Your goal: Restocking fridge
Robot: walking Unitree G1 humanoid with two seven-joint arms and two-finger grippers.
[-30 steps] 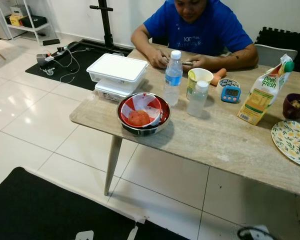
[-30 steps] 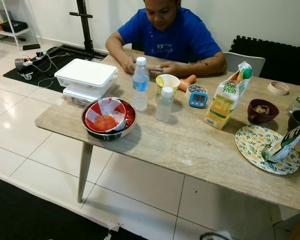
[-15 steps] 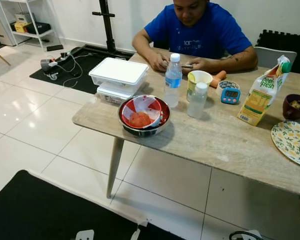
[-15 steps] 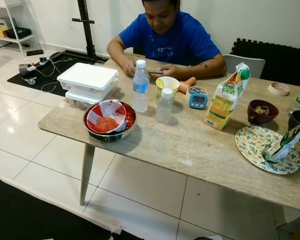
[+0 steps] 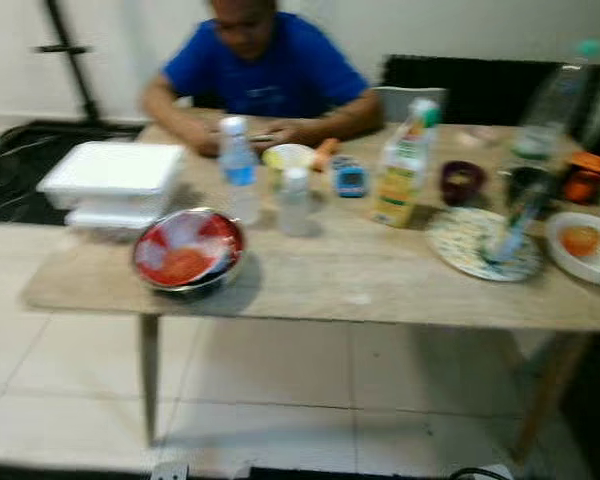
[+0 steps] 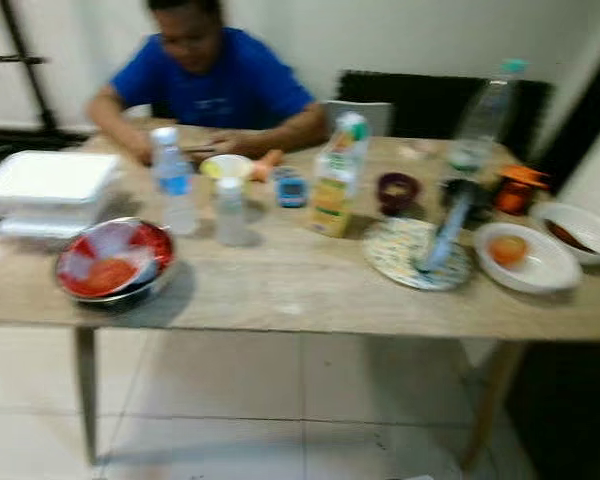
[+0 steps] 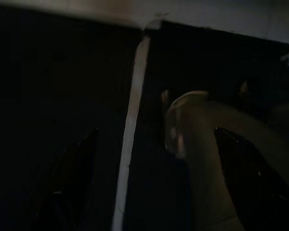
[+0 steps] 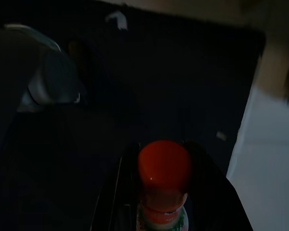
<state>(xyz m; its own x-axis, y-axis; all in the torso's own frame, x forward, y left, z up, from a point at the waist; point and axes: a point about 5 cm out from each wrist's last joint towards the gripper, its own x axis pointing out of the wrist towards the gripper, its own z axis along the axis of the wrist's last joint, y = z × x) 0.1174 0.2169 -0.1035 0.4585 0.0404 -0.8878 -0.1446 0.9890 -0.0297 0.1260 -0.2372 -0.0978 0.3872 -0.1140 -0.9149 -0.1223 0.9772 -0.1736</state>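
Observation:
A long wooden table (image 5: 380, 290) carries the food items; the eye views are blurred. On it stand a steel bowl (image 5: 187, 250) with red contents, a water bottle (image 5: 238, 170), a small clear bottle (image 5: 295, 200), a juice carton (image 5: 405, 165) and stacked white boxes (image 5: 115, 180). In the right wrist view my right gripper (image 8: 161, 149) hangs low, shut on a bottle with a red cap (image 8: 164, 168), above a dark mat. In the left wrist view my left gripper (image 7: 155, 130) is open, with nothing between its fingers, over the dark mat.
A person in a blue shirt (image 5: 260, 70) sits at the table's far side. Toward the right end lie a patterned plate (image 5: 475, 245), a dark bowl (image 6: 397, 190), a tall bottle (image 6: 485, 115) and a white bowl (image 6: 525, 255). Pale tiled floor (image 5: 280, 390) lies before the table.
The camera has swung to the right and the picture is blurred; the table's right end has come into view. The things on the table have not moved.

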